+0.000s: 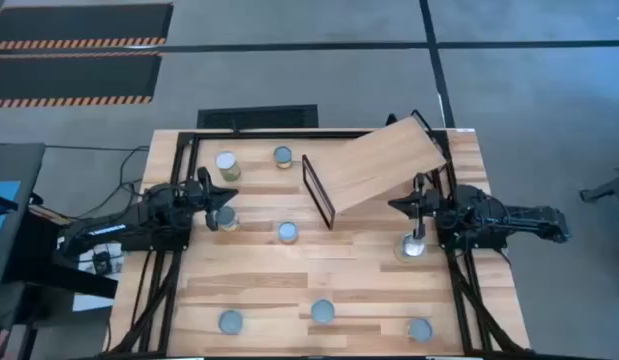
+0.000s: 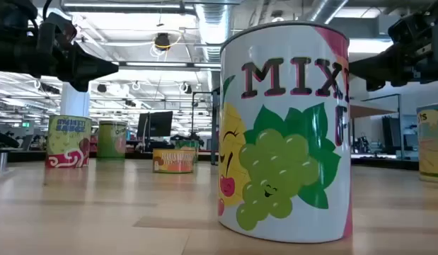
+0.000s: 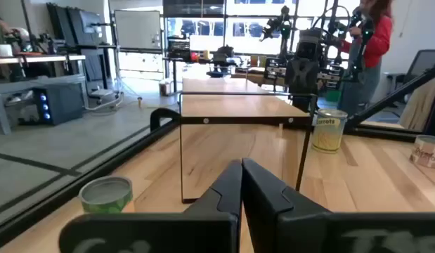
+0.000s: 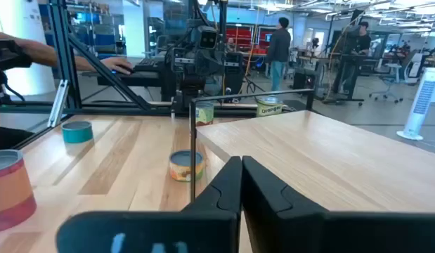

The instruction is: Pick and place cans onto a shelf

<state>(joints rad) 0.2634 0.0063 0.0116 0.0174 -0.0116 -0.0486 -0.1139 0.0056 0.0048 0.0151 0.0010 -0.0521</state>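
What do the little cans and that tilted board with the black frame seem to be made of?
The cans look like metal tins: dull silvery round tops, glossy printed paper labels. The shelf looks like pale, matte wood with visible grain. Its frame seems thin black metal, though painted plastic can't be excluded.

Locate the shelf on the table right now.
In the high view the shelf lies tilted across the table's far right part, empty, its black frame end toward the centre, just ahead of the right gripper.

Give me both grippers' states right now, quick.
Left gripper: closed, holding nothing.
Right gripper: closed, holding nothing.
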